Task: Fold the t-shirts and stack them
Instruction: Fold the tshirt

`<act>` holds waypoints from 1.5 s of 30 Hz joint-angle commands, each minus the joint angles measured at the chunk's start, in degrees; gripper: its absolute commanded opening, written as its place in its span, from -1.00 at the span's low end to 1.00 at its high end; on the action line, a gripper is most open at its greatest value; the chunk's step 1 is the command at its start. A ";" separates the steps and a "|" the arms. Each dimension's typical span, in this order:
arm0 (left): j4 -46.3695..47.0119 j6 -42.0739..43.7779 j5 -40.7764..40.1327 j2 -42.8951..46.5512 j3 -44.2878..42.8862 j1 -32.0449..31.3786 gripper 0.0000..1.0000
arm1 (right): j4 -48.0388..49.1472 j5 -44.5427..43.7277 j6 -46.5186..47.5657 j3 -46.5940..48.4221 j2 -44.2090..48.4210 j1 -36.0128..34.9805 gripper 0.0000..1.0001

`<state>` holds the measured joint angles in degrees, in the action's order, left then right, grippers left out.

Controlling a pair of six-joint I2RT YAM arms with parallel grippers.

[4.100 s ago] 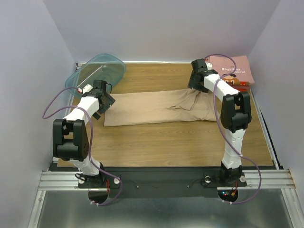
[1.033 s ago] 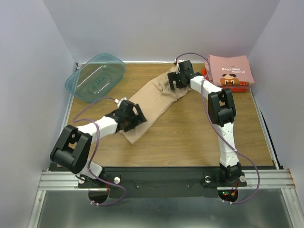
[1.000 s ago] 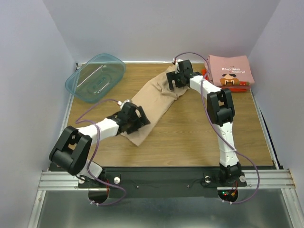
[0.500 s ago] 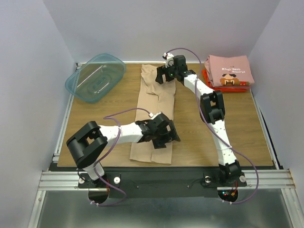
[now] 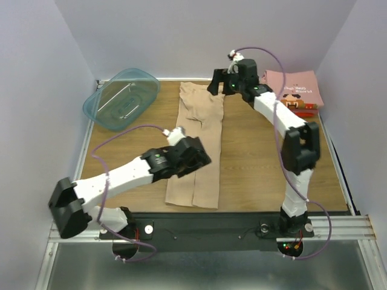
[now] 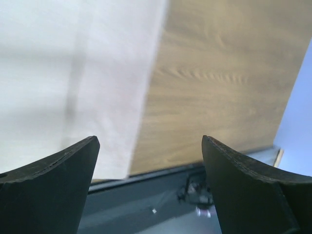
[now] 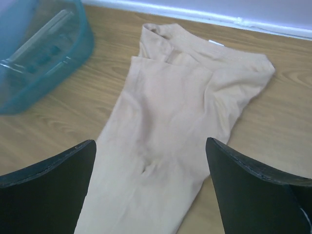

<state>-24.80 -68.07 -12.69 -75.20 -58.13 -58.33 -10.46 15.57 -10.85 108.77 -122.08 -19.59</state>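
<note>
The tan pair of pants (image 5: 199, 130) lies folded into a long strip running from the back edge to the front edge of the table. It shows in the right wrist view (image 7: 170, 131) and at the left of the left wrist view (image 6: 73, 83). My left gripper (image 5: 196, 160) is open and empty, above the strip's near half. My right gripper (image 5: 219, 83) is open and empty, raised over the strip's far end. The pink printed t-shirt (image 5: 293, 89) lies folded on the red-orange one (image 5: 308, 110) at the back right.
A teal plastic tub (image 5: 121, 96) stands at the back left, also in the right wrist view (image 7: 39, 53). Bare wood lies right of the strip (image 6: 219, 83). The black front rail (image 5: 205, 223) borders the near edge.
Both grippers swung the tan pair of pants from crosswise to lengthwise, laid it flat and let go. The left gripper has drawn back left; the right has lifted toward the back right.
</note>
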 commanded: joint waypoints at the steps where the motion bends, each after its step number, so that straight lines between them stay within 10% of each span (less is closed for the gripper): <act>1: -12.12 -1.28 -7.71 8.83 7.74 5.57 0.97 | 2.46 -7.49 -13.21 -20.20 18.95 -0.79 1.00; 12: -16.25 4.78 -2.35 22.73 22.62 15.52 0.97 | -3.69 -11.71 -38.00 -69.45 54.91 -24.51 1.00; 23: -16.34 6.90 -1.20 15.43 20.51 15.44 0.97 | -9.57 -19.24 -53.03 -70.63 50.11 -47.00 1.00; 32: -8.25 8.13 6.54 16.49 24.73 15.52 0.97 | -13.80 -28.67 -57.70 -69.92 49.93 -50.37 0.91; 41: -7.90 8.31 6.45 15.26 24.11 15.52 0.97 | -13.54 -30.60 -60.95 -69.04 42.28 -50.89 0.27; 45: -7.03 8.40 7.93 15.96 24.64 15.52 0.97 | -13.54 -32.62 -62.18 -69.83 42.45 -51.07 -0.43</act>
<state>-32.77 -60.51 -6.02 -59.94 -34.17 -43.00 -23.75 -12.51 -70.11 39.16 -79.79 -70.00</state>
